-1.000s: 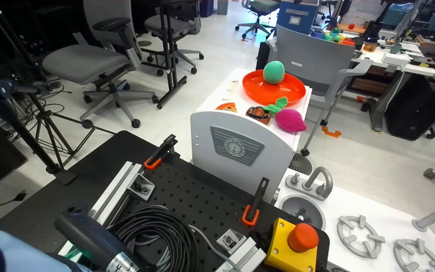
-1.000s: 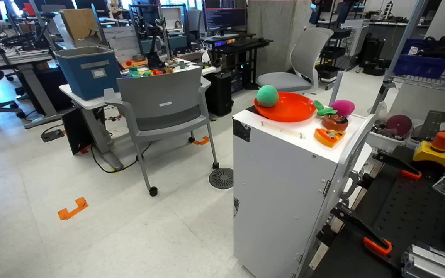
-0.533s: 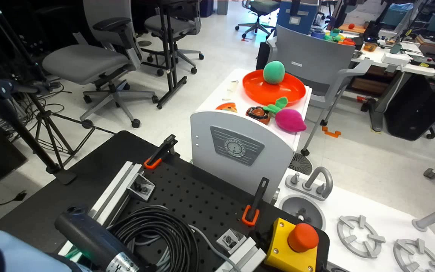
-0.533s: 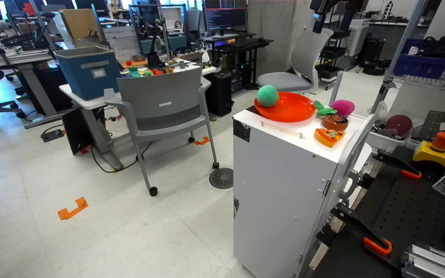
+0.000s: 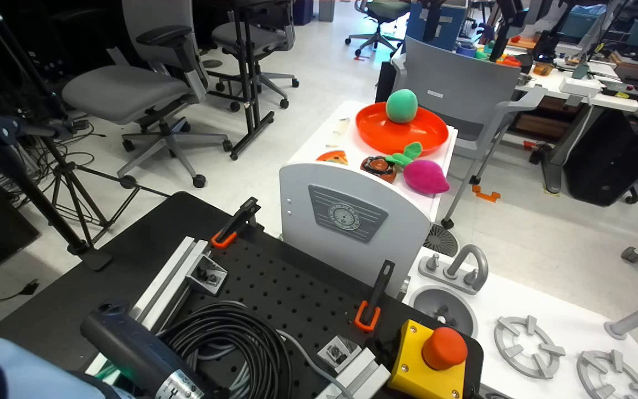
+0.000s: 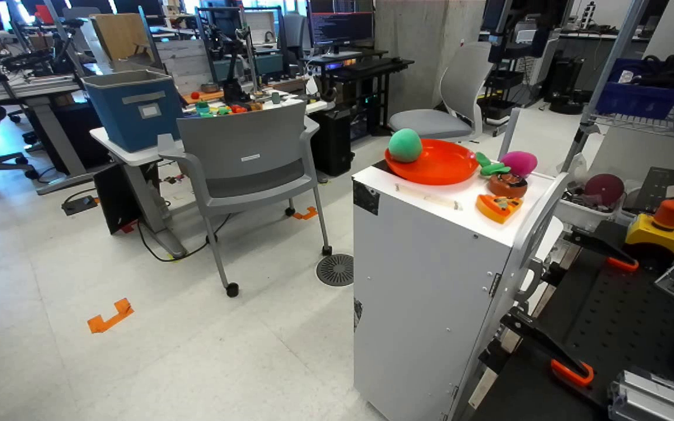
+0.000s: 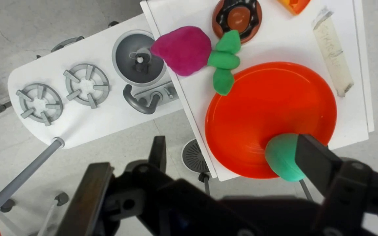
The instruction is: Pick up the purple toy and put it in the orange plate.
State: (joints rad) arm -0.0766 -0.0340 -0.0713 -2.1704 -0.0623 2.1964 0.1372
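on the left in the wrist view, the sink [image 7: 139, 59] lies beyond the edge of the white top [image 7: 197, 98]. the toy [image 7: 184, 50] rests on that top, not yet lifted, its tip seemingly past the edge, so a leftward nudge could tumble it off. its leaves [image 7: 225, 60] point right; pinching those rather than the round body might let it slip. the gripper [image 7: 233, 152] hangs above, jaws spread apart, nothing held. the brown piece [image 7: 238, 18] is touching the leaves or just beside them, i can't tell which; a low grasp could drag it. the plate [image 7: 258, 111] bears the ball [image 7: 281, 157] near its rim; a hard drop there could bump it out.
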